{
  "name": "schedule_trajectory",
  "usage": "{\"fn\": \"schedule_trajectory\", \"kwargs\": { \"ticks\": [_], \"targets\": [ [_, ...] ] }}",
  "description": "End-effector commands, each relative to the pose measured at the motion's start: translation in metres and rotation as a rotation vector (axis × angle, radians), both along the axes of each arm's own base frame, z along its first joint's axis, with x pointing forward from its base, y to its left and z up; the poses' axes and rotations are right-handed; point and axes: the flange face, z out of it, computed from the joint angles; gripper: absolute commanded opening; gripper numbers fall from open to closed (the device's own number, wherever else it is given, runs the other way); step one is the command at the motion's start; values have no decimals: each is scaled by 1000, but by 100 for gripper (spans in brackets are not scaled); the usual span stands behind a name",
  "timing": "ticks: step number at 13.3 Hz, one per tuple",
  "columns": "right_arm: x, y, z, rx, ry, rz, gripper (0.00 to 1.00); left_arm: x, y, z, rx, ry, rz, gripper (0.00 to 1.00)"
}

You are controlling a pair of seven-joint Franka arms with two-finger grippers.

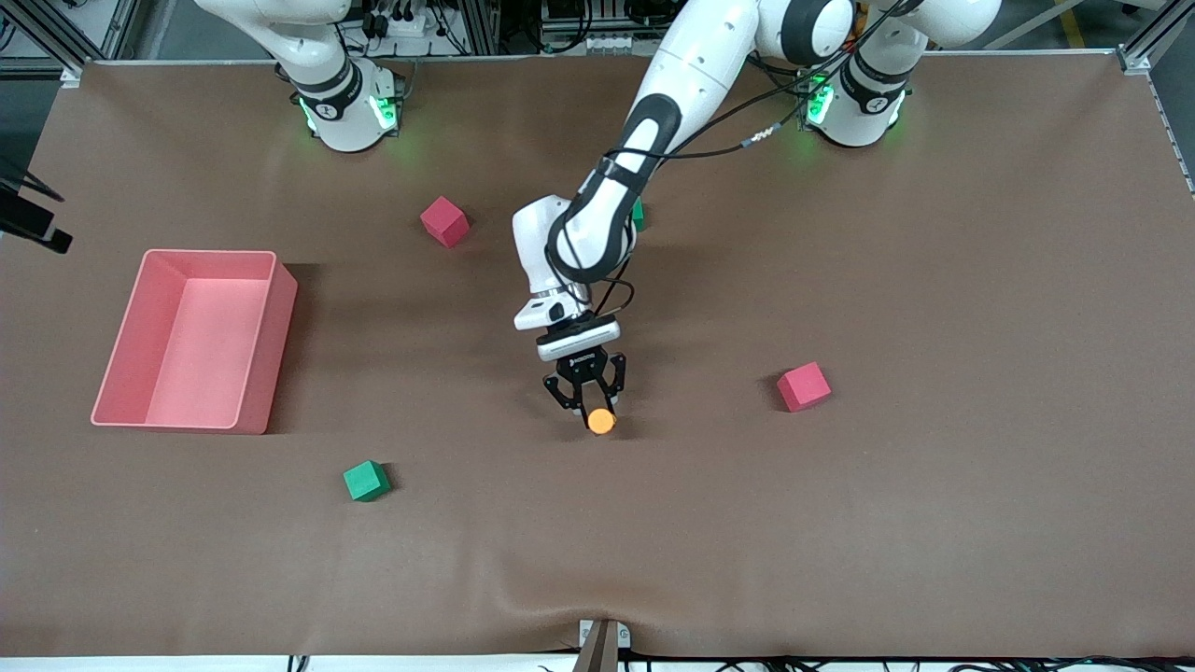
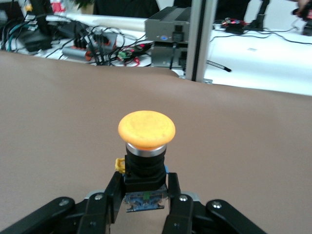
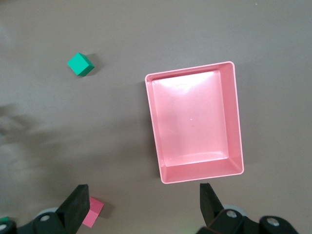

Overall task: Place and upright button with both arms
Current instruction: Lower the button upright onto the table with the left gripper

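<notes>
The button (image 1: 600, 421) has a round orange cap on a short black body with bluish bits at its base. My left gripper (image 1: 590, 403) is shut on it low over the middle of the table. In the left wrist view the fingers (image 2: 178, 197) clamp the black body of the button (image 2: 146, 129), and the cap points away from the gripper (image 2: 145, 195). Whether the button touches the table I cannot tell. My right gripper (image 3: 144, 204) hangs open and empty high above the table, beside the pink bin; its fingers show at the left edge of the front view.
A pink bin (image 1: 271, 345) stands toward the right arm's end and also fills much of the right wrist view (image 3: 204, 170). Pink cubes (image 1: 444, 221) (image 1: 804, 386) and a green cube (image 1: 365, 481) lie scattered. Another green cube (image 1: 639, 215) peeks from under the left arm.
</notes>
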Motion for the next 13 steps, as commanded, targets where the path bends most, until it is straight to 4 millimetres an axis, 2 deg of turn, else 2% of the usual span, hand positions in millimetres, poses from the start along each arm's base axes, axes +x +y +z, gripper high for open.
{"fn": "schedule_trajectory", "kwargs": {
  "ticks": [1,3,4,6,7,9,10,11,12,13],
  "targets": [
    [1,2,6,9,-12,5,100,-17,-9,-22,20,-69,-44,0],
    [3,11,6,10,-14,19,100,-28,-14,-28,36,-78,-56,0],
    [4,15,6,10,-17,26,100,-32,-11,-40,62,-80,-48,0],
    [3,14,7,8,-15,26,100,-42,-15,-48,61,-62,-56,0],
    [2,14,8,8,-18,29,100,-44,-16,-49,59,-56,-56,2],
    [1,11,10,3,-21,26,100,-51,-19,-53,51,-40,-56,14],
    [1,10,9,2,-19,24,100,-52,-20,-53,49,-34,-56,46],
    [1,11,9,0,-19,27,100,-54,-21,-54,48,-30,-57,90],
    [1,14,9,-3,-20,31,100,-60,-25,-55,41,-13,-62,100],
    [1,14,9,-3,-20,39,100,-64,-27,-54,34,-7,-64,100]
  ]
}}
